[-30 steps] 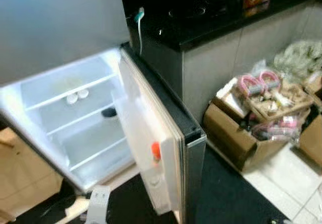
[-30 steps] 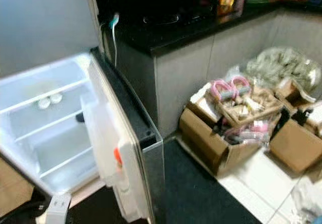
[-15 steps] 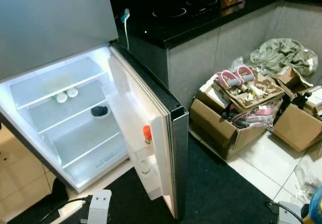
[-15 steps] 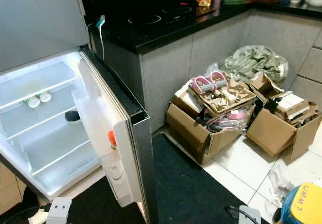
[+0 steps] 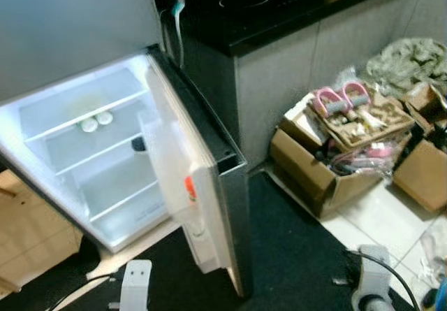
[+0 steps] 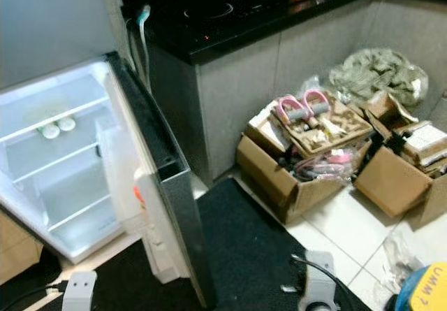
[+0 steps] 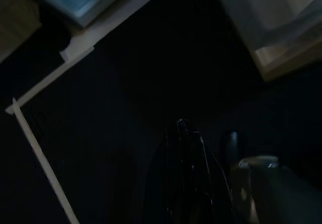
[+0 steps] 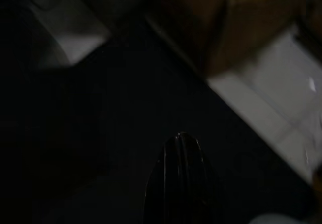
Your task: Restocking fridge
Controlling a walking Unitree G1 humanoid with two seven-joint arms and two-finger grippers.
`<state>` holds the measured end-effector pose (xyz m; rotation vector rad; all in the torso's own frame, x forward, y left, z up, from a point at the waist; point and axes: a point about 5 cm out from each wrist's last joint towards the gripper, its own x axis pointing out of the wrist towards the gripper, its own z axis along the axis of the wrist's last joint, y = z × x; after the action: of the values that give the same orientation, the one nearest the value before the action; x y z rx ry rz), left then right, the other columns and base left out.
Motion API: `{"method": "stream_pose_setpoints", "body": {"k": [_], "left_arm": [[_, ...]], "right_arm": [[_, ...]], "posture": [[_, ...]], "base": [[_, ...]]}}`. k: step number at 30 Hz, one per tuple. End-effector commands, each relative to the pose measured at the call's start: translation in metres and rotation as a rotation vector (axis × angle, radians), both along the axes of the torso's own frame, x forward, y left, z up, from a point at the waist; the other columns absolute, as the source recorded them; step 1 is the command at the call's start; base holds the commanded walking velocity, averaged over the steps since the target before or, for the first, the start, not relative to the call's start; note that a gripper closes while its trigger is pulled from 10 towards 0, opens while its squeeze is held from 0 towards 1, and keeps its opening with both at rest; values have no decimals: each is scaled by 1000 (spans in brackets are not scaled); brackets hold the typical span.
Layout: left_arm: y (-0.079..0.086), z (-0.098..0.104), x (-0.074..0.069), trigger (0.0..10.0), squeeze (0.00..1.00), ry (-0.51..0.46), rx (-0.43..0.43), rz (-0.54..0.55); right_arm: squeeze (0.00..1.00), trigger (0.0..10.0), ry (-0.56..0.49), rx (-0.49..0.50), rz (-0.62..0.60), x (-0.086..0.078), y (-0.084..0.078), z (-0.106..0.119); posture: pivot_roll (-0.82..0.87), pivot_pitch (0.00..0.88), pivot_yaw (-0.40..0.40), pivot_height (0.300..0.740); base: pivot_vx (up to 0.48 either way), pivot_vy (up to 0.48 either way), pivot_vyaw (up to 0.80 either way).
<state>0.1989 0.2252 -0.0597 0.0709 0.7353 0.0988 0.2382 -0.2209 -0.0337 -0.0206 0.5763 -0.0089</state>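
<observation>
The camera and both hands have shifted; fridge [image 5: 84, 150] door [image 5: 199, 206] open, both hands [image 7: 187, 133] [image 8: 182, 141] closed, empty.

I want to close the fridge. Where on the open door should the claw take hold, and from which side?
Probably the door's free vertical edge, the grey side facing the dark mat. It swings out from the lit fridge, shelves facing inward, so come from the mat side and push on the outer face near that edge.
</observation>
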Motion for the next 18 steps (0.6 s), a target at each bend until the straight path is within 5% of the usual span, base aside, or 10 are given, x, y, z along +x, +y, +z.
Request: {"method": "stream_pose_setpoints", "body": {"k": [1, 5, 6, 9, 10, 11, 12, 15, 18], "left_arm": [[9, -2, -7, 10000, 0, 21, 32, 33], [12, -3, -9, 10000, 0, 42, 49, 31], [12, -4, -10, 10000, 0, 51, 51, 21], [13, -6, -14, 10000, 0, 74, 63, 12], [14, -8, -17, 10000, 0, 95, 75, 8], [14, -8, -17, 10000, 0, 95, 75, 8], [14, -9, -19, 10000, 0, 106, 86, 1], [14, -10, -21, 10000, 0, 119, 97, -9], [17, -17, -34, 10000, 0, 189, 125, -28]], "right_arm": [[0, 10000, -3, 20, 8, 3, 8, 0], [0, 10000, -37, 51, 31, 21, 17, 11], [0, 0, -55, 71, 74, 30, 26, 18], [0, 0, -98, 64, 208, 61, 56, 40], [0, 8627, -119, 32, 264, 74, 71, 52], [0, 8627, -119, 32, 264, 74, 71, 52], [0, 10000, -137, 29, 304, 80, 80, 59], [0, 10000, -178, 55, 375, 91, 101, 74], [0, 10000, -258, 77, 504, 112, 145, 110]], "posture": [[-62, 111, 78, 726], [-62, 111, 78, 726], [-65, 111, 80, 726], [-68, 112, 81, 726], [-69, 112, 81, 726], [-69, 112, 81, 726], [-69, 112, 81, 726], [-70, 113, 79, 726], [-74, 112, 78, 726]], "base": [[0, 0, 0], [0, 0, 0], [0, 0, 0], [0, 0, 0], [0, 0, 0], [0, 0, 0], [0, 0, 0], [0, 0, 0], [0, 0, 0]]}}
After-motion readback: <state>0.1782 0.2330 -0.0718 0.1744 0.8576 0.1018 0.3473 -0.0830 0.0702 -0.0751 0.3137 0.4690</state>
